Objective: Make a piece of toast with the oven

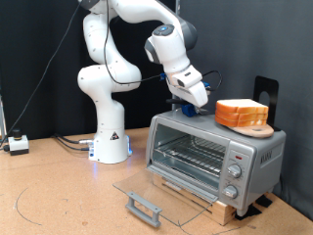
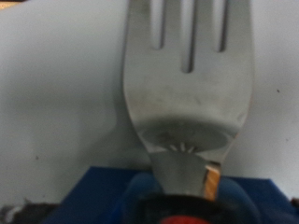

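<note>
Exterior view: the Panda arm reaches over the far left part of the oven's roof, its gripper [image 1: 193,102] lowered just above that roof; the oven [image 1: 215,155] stands on a wooden board at the right of the tabletop [image 1: 49,201], its glass door [image 1: 147,194] folded fully down towards the near side, so that the wire rack [image 1: 188,154] lies exposed and bare; no single slice shows on the rack or elsewhere, so the piece of toast is judged still to belong to the bread stack [image 1: 242,114], which rests on a small round board on the roof's right part.

Wrist view: a metal fork [image 2: 182,84] fills the frame, its tines pointing away from the hand and its neck running back to a red-and-blue handle at the picture's edge; the fingers themselves do not show, so whether they are closed on the handle cannot be told from these views, though the fork's fixed alignment with the camera suggests it is carried.

Governing relation: the bread stack lies to the right of the gripper, near it on the same roof surface; the fork's long axis runs across the fingers' own direction.
</note>
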`<state>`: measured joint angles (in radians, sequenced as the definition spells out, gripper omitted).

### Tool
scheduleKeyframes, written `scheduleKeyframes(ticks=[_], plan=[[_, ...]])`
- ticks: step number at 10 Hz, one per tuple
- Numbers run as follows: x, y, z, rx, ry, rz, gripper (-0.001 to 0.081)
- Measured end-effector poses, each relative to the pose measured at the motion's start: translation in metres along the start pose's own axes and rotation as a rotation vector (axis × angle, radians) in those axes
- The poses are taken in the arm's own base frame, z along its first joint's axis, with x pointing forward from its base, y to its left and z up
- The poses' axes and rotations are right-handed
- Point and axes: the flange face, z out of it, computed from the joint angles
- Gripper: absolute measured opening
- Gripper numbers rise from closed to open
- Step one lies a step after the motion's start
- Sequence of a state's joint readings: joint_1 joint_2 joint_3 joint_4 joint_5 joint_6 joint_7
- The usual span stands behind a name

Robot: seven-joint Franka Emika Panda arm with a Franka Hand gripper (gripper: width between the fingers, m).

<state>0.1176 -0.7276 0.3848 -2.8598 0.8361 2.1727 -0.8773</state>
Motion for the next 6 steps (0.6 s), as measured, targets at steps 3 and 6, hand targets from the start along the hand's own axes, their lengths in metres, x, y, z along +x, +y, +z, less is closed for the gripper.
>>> scheduleKeyframes(ticks=[3, 6], plan=[[0.0003, 0.0005, -0.0004, -0.004, 0.003, 0.003, 0.0466], [0.0011, 0.0015, -0.0015, -0.013, 0.011, 0.003, 0.0466]])
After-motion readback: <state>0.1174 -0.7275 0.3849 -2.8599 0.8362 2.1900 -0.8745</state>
